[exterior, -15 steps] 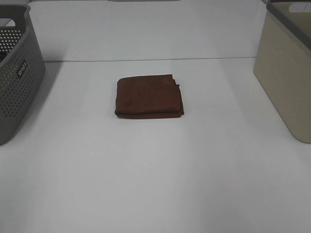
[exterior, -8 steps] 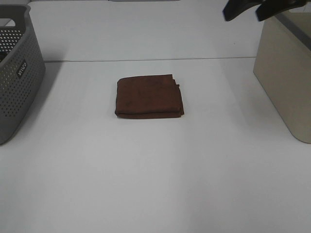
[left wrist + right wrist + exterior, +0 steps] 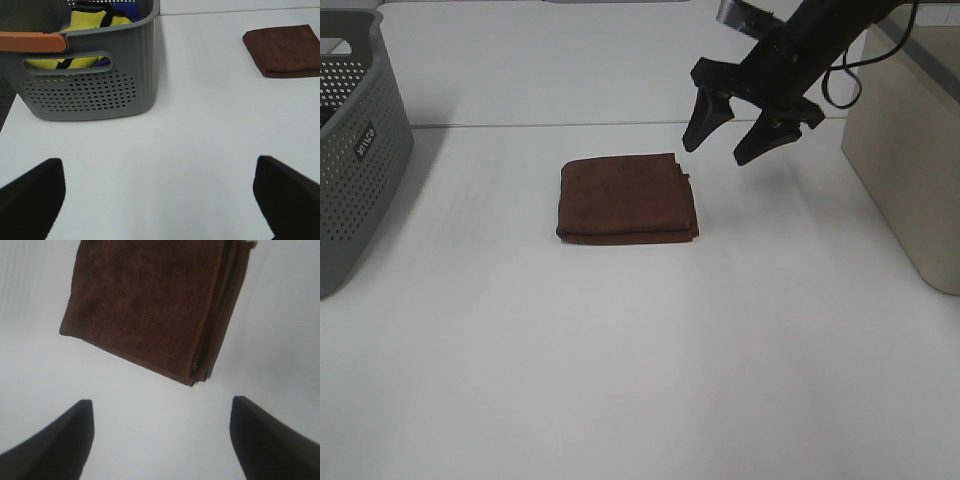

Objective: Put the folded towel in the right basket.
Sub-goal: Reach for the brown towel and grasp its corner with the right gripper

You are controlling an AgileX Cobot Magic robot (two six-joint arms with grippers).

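The folded brown towel lies flat in the middle of the white table; it also shows in the right wrist view and in the left wrist view. My right gripper is open and empty, hanging above the table just right of the towel's far right corner. The beige right basket stands at the table's right edge. My left gripper is open and empty, out of the exterior high view, low over bare table beside the grey basket.
A grey perforated basket stands at the left edge; the left wrist view shows yellow and blue items inside the grey basket. A seam crosses the table behind the towel.
My right arm came in from the top right and moved down and left, from near the beige basket's rim to just beside the towel. The towel has not moved.
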